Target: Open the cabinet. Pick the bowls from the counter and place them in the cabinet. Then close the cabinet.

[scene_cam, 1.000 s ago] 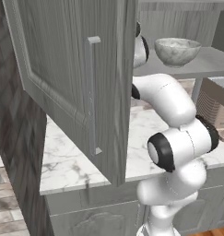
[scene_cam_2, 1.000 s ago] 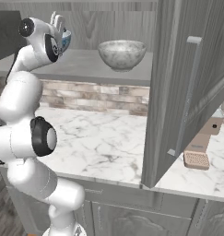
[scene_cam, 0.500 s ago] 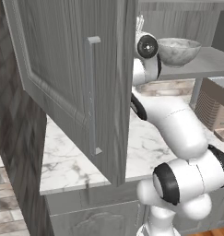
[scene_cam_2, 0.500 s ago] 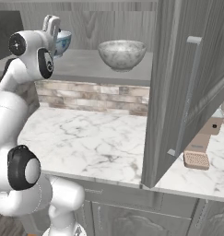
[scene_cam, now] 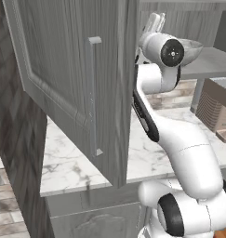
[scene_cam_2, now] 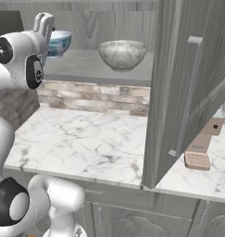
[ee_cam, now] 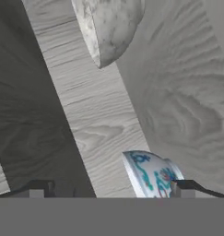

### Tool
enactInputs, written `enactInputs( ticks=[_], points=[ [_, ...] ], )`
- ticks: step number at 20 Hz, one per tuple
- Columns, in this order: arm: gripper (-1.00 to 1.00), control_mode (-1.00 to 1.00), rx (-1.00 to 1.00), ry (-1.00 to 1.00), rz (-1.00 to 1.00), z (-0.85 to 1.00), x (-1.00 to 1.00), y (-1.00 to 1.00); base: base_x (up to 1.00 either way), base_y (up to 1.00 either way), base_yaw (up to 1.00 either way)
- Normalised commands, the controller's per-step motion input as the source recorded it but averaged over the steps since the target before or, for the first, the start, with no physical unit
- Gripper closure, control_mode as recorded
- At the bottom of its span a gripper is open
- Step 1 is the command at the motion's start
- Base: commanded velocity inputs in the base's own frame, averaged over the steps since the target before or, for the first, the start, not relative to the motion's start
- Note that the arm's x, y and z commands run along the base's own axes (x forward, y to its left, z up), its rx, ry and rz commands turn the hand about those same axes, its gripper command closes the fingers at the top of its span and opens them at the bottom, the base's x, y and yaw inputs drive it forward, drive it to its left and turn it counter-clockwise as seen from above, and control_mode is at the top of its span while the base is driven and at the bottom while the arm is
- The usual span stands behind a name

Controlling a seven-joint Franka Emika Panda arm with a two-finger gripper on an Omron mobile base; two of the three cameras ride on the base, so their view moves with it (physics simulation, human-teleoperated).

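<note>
The cabinet stands open, its left door point(scene_cam: 63, 79) and right door point(scene_cam_2: 188, 83) swung out toward me. On its grey shelf point(scene_cam_2: 81, 67) sit both bowls: the light blue one point(scene_cam_2: 58, 42) at the left and the speckled stone one point(scene_cam_2: 122, 53) in the middle. My gripper point(scene_cam_2: 43, 23) is open just left of and above the blue bowl, holding nothing. In the hand view the blue bowl point(ee_cam: 152, 175) lies close to the right fingertip point(ee_cam: 181, 189) and the stone bowl point(ee_cam: 111, 27) lies farther along the shelf. The marble counter point(scene_cam_2: 86, 139) runs below.
The two open doors with their bar handles point(scene_cam: 92, 93) point(scene_cam_2: 188, 92) hang out over the counter on both sides of my arm. The drip tray of a brown coffee machine point(scene_cam_2: 199, 155) lies at the counter's right. A ribbed brown box point(scene_cam: 216, 109) stands by the brick backsplash point(scene_cam_2: 86, 95).
My hand has drawn up and to the left, off the blue bowl, which stays on the shelf. The arm's elbow has dropped lower. The jaws have stayed open.
</note>
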Motion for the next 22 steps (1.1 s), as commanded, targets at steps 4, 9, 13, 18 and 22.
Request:
enactInputs(
  ticks=[4,9,13,18,22],
  points=[
    [-1.00,-1.00,0.00,0.04,-0.02,0.71,-0.77,-0.34,0.00,0.00,0.00],
    [-1.00,-1.00,0.00,0.12,-0.03,0.33,-0.70,-0.38,0.00,0.00,0.00],
    [-1.00,-1.00,0.00,0.12,-0.07,-0.06,-0.69,-0.36,0.00,0.00,0.00],
    [-1.00,-1.00,0.00,0.00,-0.03,-0.19,-0.60,-0.29,0.00,0.00,0.00],
    [-1.00,-1.00,0.00,0.00,0.00,-0.02,-0.39,-0.33,0.00,0.00,0.00]
  ],
)
